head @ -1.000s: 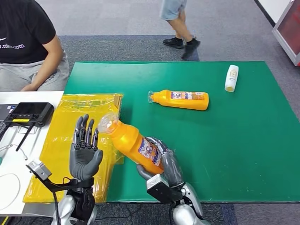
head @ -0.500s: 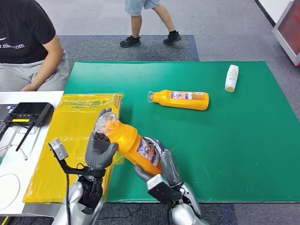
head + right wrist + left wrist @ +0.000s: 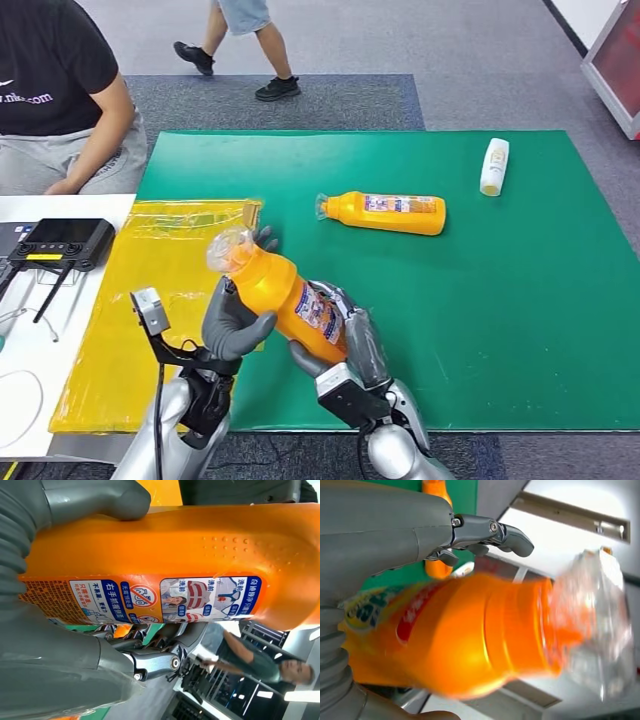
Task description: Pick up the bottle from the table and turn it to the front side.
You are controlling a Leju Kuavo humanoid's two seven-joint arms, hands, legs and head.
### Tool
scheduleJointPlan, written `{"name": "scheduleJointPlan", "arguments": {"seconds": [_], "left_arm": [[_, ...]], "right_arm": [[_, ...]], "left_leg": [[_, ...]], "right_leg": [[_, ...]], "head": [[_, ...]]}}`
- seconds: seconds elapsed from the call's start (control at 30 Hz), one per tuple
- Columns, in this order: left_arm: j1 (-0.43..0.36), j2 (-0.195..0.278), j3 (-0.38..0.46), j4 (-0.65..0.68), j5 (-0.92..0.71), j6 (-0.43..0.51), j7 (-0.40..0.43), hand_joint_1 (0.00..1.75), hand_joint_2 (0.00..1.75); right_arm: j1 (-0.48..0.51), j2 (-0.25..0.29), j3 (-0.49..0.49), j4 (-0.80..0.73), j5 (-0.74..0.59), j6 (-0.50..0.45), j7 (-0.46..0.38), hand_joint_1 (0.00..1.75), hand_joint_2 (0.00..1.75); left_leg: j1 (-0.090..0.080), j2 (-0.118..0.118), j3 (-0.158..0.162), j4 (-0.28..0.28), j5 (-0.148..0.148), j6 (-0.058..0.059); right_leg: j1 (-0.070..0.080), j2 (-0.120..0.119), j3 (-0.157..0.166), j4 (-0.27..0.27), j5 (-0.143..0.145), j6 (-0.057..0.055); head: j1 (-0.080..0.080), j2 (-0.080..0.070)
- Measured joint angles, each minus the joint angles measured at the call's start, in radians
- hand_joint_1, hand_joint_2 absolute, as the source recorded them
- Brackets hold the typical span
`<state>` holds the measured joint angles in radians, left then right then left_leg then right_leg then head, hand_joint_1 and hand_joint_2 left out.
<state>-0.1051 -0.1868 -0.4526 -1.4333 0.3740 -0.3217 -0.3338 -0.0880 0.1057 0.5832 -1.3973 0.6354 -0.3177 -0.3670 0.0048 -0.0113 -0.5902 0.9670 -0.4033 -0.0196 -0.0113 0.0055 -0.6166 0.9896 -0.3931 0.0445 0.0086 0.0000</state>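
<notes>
The orange bottle (image 3: 283, 298) is held off the counter in the lower centre of the head view, tilted, its clear-wrapped cap (image 3: 229, 249) pointing toward the upper left. The right hand (image 3: 343, 335) is wrapped around the labelled lower body; the left hand (image 3: 232, 322) is open around the shoulder just below the neck, thumb and fingers on either side. Only the right hand is clamped on it.

The risk, as I judge it, lies in the turn itself: the plastic looks smooth, and if one hand loosens before the other has firm hold, the bottle could slip or roll and drop onto the green mat (image 3: 490, 330). Twisting with both hands tight could instead strain the grip or skew the bottle. The crinkled wrap on the cap offers poor purchase.

Counted: two orange bottles, the second (image 3: 385, 212) lying on the mat at centre; one small white bottle (image 3: 494, 166) at upper right; one yellow bag (image 3: 143, 290) at left; one black controller (image 3: 64, 240) on the white counter (image 3: 23, 340); two people along the frame's top.
</notes>
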Motion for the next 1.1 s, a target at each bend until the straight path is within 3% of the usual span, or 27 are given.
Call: {"name": "scheduleJointPlan", "arguments": {"seconds": [0.57,0.7,0.77,0.83,0.87,0.97,1.0,1.1], "left_arm": [[-0.063,0.032,-0.059,0.031,-0.039,-0.015,-0.001,0.03,1.75],[-0.076,0.037,-0.066,0.040,-0.053,-0.017,0.004,1.75,1.75],[-0.088,0.038,-0.069,0.048,-0.061,-0.017,0.010,1.75,1.75],[-0.099,0.038,-0.070,0.061,-0.063,-0.016,0.018,1.75,1.75],[-0.105,0.038,-0.070,0.068,-0.065,-0.013,0.023,1.75,1.75],[-0.123,0.038,-0.069,0.090,-0.087,0.014,0.036,1.75,1.75],[-0.131,0.038,-0.069,0.097,-0.098,0.027,0.038,1.75,1.75],[-0.149,0.039,-0.069,0.124,-0.125,0.061,0.047,1.75,1.75]], "right_arm": [[-0.015,0.000,-0.007,0.018,-0.006,-0.009,-0.009,1.75,1.75],[-0.015,0.000,-0.008,0.021,-0.008,-0.009,-0.010,1.75,1.75],[-0.016,0.000,-0.008,0.023,-0.010,-0.009,-0.013,1.68,1.75],[-0.017,0.000,-0.008,0.024,-0.013,-0.010,-0.015,1.47,1.75],[-0.017,0.000,-0.008,0.024,-0.014,-0.011,-0.015,1.24,1.75],[-0.016,0.000,-0.008,0.024,-0.019,-0.013,-0.014,0.34,1.75],[-0.015,0.000,-0.008,0.024,-0.022,-0.013,-0.012,0.18,1.75],[-0.016,0.000,-0.007,0.020,-0.029,-0.014,-0.009,0.03,1.75]], "left_leg": [[0.000,0.000,0.000,0.000,0.000,0.000],[0.000,0.000,0.000,0.000,0.000,0.000],[0.000,0.000,0.000,0.000,0.000,0.000],[0.000,0.000,0.000,0.000,0.000,0.000],[0.000,0.000,0.000,0.000,0.000,0.000],[0.000,0.000,0.000,0.000,0.000,0.000],[0.000,0.000,0.000,0.000,0.000,0.000],[0.000,0.000,0.000,0.000,0.000,0.000]], "right_leg": [[0.000,0.000,0.000,0.000,0.000,0.000],[0.000,0.000,0.000,0.000,0.000,0.000],[0.000,0.000,0.000,0.000,0.000,0.000],[0.000,0.000,0.000,0.000,0.000,0.000],[0.000,0.000,0.000,0.000,0.000,0.000],[0.000,0.000,0.000,0.000,0.000,0.000],[0.000,0.000,0.000,0.000,0.000,0.000],[0.000,0.000,0.000,0.000,0.000,0.000]], "head": [[0.000,0.000],[0.000,0.000],[0.000,0.000],[0.000,0.000],[0.000,0.000],[0.000,0.000],[0.000,0.000],[0.000,0.000]]}}
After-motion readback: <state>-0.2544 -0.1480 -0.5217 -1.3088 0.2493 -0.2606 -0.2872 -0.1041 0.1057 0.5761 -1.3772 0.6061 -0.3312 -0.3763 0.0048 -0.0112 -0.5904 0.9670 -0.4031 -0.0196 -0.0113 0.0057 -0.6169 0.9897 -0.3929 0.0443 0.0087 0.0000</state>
